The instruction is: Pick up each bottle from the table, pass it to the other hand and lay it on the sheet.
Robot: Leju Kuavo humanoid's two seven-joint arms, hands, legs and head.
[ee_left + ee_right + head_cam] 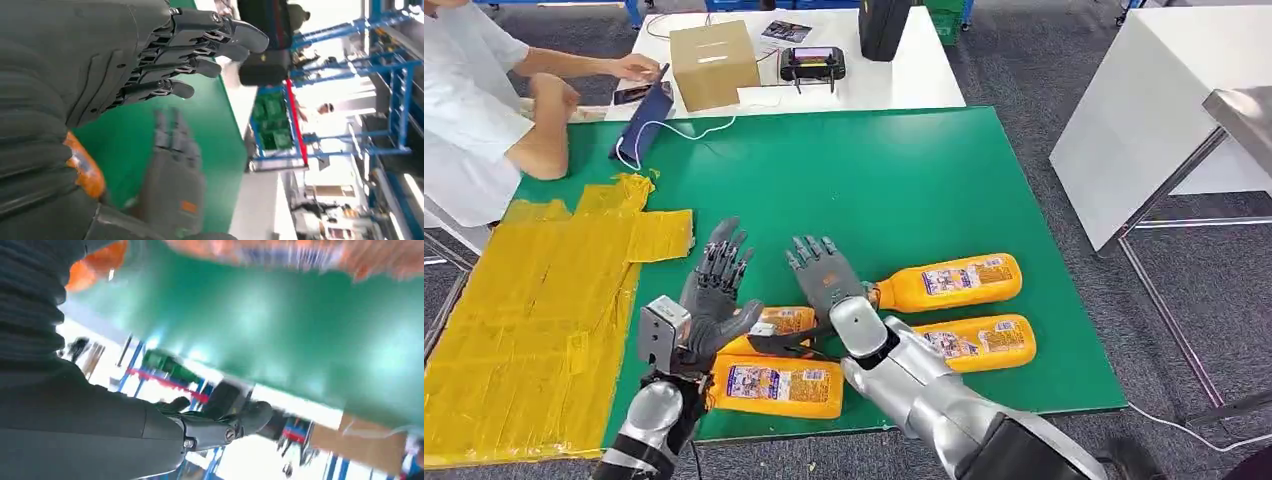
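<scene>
Low in the middle of the head view, the left hand (716, 290) and the right hand (824, 275) hover side by side above the green table (894, 170), fingers spread wide and straight, neither holding anything. Four orange bottles lie flat around them: one (784, 322) is partly hidden between the two wrists, another (776, 386) lies nearest the bottom edge of the table to the right of the left forearm, a third (952, 282) stretches right from the right hand's palm, and a fourth (979, 342) sits just below it, close to the right forearm. Left of the left hand, the yellow sheet (534, 310) covers the table's lower-left corner, running to the near edge. Beyond the fingertips, bare green runs up to a white table (904, 85) with a cardboard box (713, 62); a person (484, 110) leans at upper left.
</scene>
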